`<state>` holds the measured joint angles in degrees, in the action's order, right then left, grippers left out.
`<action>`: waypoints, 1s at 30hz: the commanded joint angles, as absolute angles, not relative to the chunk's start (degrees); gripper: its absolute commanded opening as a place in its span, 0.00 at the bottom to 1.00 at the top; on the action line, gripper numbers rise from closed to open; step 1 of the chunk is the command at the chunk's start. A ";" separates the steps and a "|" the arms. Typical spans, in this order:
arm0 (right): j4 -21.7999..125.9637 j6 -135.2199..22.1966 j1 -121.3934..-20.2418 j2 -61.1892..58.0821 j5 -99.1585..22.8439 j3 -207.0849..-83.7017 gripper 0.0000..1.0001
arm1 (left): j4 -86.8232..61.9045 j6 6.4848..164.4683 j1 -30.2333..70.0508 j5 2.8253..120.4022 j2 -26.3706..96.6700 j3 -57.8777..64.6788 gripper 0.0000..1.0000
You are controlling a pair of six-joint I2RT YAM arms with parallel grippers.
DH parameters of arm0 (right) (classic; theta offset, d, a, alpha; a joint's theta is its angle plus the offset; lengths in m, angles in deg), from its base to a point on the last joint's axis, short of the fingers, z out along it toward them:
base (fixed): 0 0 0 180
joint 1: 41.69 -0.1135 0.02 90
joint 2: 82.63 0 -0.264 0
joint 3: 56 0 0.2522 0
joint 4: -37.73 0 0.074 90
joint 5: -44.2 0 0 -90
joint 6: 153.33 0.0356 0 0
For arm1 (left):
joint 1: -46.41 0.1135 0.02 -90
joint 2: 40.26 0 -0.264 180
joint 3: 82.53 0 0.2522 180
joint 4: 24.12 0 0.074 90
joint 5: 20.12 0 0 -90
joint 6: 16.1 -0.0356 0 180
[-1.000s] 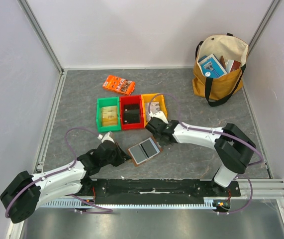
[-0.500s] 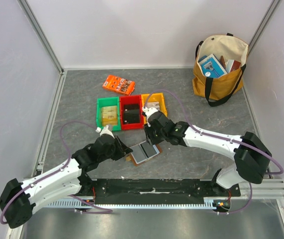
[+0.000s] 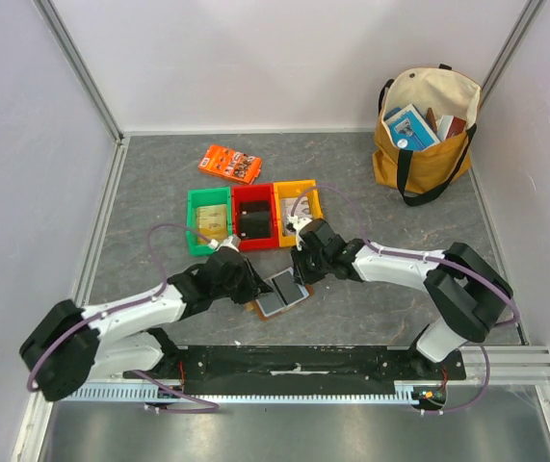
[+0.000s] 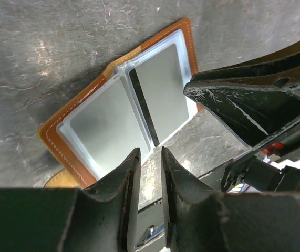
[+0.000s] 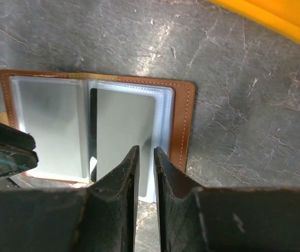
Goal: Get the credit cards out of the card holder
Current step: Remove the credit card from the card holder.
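Note:
The card holder [image 3: 264, 308], a brown leather bifold with pale blue lining, lies open on the grey table. Two silvery-grey credit cards [image 3: 281, 292] sit in its sleeves. In the left wrist view the holder [image 4: 52, 131] shows both cards [image 4: 107, 121] flat inside. My left gripper [image 4: 150, 152] hovers at its near edge, fingers almost together and empty. My right gripper [image 5: 146, 149] is over the right card [image 5: 126, 126], beside the leather edge [image 5: 181, 121]; it is also nearly closed and empty. From above, the left gripper [image 3: 246, 286] and right gripper [image 3: 303, 268] flank the holder.
Green [image 3: 207, 223], red [image 3: 253, 219] and yellow [image 3: 301, 199] bins stand in a row just behind the holder. An orange printed box [image 3: 229, 164] lies farther back. A yellow tote bag [image 3: 424, 135] with books stands at the back right. Walls close in on three sides.
Both arms have closed in on the open holder: the left gripper moved right to its left edge, and the right gripper moved left to its upper right edge. The holder has stayed in place.

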<state>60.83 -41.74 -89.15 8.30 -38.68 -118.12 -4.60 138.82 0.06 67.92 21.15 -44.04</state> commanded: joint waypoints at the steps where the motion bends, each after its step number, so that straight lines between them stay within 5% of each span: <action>1: 55.97 -41.71 -88.10 9.47 -35.52 -115.82 0.22 | -14.65 137.17 0.09 64.17 28.02 -41.61 0.28; 9: 53.86 -40.13 -87.39 9.83 -34.11 -110.99 0.12 | -21.86 140.95 0.09 65.48 33.22 -46.00 0.29; 30: 52.01 -37.93 -87.31 9.91 -32.53 -108.26 0.10 | -35.48 147.72 0.00 69.09 34.98 -56.90 0.33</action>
<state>47.85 -37.79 -87.10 8.91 -32.41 -110.38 -32.07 145.84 0.06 66.89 34.37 -53.87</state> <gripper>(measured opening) 0.106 0.339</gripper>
